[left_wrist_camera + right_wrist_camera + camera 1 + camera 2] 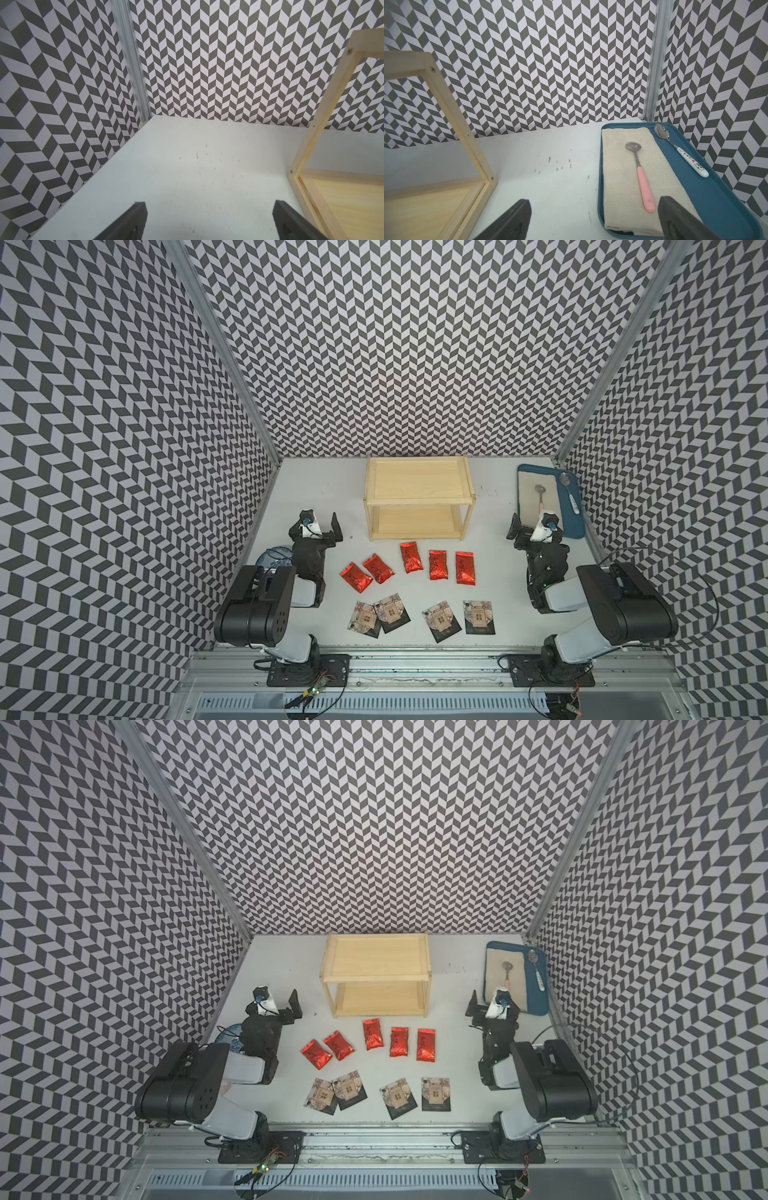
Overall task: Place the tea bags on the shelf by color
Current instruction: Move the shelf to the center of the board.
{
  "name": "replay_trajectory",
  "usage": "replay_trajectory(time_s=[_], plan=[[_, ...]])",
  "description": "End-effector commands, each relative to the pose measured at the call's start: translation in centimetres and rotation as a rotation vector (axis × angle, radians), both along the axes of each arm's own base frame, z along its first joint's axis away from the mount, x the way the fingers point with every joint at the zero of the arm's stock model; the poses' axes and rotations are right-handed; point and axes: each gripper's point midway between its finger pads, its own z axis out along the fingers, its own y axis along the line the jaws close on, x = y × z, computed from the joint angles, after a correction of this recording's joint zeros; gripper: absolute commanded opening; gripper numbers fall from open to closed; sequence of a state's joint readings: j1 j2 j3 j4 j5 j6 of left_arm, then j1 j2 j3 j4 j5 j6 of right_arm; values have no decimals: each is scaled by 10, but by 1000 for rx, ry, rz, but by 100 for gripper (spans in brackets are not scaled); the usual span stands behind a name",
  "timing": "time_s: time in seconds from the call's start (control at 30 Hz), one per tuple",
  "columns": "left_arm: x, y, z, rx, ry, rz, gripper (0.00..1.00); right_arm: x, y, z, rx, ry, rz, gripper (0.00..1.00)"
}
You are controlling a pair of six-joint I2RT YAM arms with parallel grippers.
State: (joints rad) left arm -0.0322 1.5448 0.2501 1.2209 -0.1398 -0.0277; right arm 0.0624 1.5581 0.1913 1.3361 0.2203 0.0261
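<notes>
5 red tea bags (410, 557) lie in a row on the table (349, 497), just near of the shelf (419, 483); 4 black tea bags (479, 617) lie nearer. Both shelf tiers are bare. L gripper (209, 204) and R gripper (593, 201) are spread wide and hold nothing. Step: start. Next, prob. drop onto a red bag and pinch its thin edge.

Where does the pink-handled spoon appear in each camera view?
Top view: pink-handled spoon on the cloth in the blue tray, at the far right.
Top view: the same spot.
Left wrist: not in it.
Right wrist: on the cloth, pink handle nearest the camera.
Shared landmark: the wooden shelf, seen in all four views.
</notes>
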Motion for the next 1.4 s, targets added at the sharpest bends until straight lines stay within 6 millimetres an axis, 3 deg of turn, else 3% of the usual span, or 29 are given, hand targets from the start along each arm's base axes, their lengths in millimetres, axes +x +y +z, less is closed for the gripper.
replay_trajectory(time_s=[0.0,0.47,0.53,0.63,0.8,0.9,1.03,1.13,1.23,1.37], plan=[[2,-1,4,6,-11,-10,100,2,-2,11,-2,-45,-7,100],[6,5,10,-1,6,31,100,1,-6,19,0,-34,-35,100],[18,11,19,-14,60,69,100,11,-5,44,-7,-23,-69,100],[18,16,39,-59,55,108,100,19,-2,63,169,28,-81,98],[19,14,77,-291,102,141,100,31,50,104,377,64,183,91],[28,-3,113,-410,147,65,100,27,85,131,444,94,373,87],[34,-45,155,-487,169,-138,99,16,125,154,473,124,566,87],[34,-74,157,-540,200,-249,99,16,148,156,460,155,647,87],[38,-106,150,-560,254,-347,100,22,167,146,453,209,683,86],[42,-129,137,-563,306,-407,99,24,188,134,444,253,726,80]])
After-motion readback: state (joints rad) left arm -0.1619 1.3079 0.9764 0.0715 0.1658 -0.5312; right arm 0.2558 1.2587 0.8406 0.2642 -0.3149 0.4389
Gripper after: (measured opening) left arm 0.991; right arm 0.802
